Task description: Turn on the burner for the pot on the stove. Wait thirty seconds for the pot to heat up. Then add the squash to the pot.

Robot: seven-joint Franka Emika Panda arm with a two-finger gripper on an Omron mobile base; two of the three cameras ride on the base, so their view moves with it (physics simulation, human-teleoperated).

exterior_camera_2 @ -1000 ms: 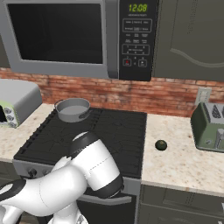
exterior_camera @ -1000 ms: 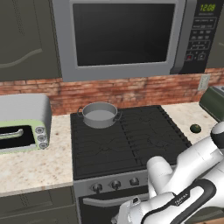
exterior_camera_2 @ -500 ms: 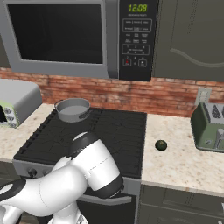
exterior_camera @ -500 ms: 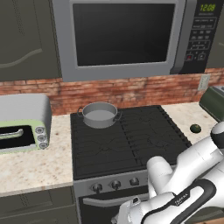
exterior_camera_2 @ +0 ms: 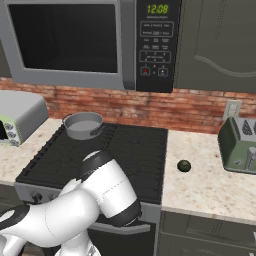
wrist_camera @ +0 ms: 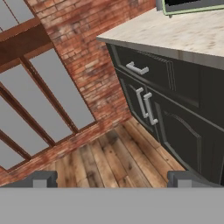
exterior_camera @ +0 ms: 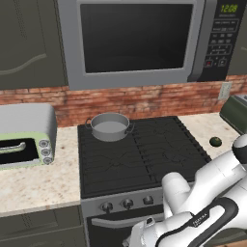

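On the back left burner (exterior_camera: 110, 134) of the stove (exterior_camera: 144, 159) sits the pot (exterior_camera: 109, 126), empty and upright, its two loop handles out to the sides; no flame can be made out under it. To the stove's right, the squash (exterior_camera: 215, 141) lies alone on the pale counter (exterior_camera_2: 210, 175), near the stove's edge and well apart from the pot. A green toaster (exterior_camera_2: 239, 144) stands farther right against the brick wall (exterior_camera_2: 150, 107), and a pale-green toaster oven (exterior_camera: 24, 136) sits on the counter left of the stove. A microwave (exterior_camera: 140, 41) hangs above the range, its clock reading 12:08. Round knobs (exterior_camera: 127, 203) line the steel front strip. The arm (exterior_camera: 202, 202) is folded low in front of the stove. From the hand camera, the gripper (wrist_camera: 112, 179) faces dark lower cabinets (wrist_camera: 175, 113) and a wooden floor (wrist_camera: 109, 162), with its two tips set wide apart and nothing between them.
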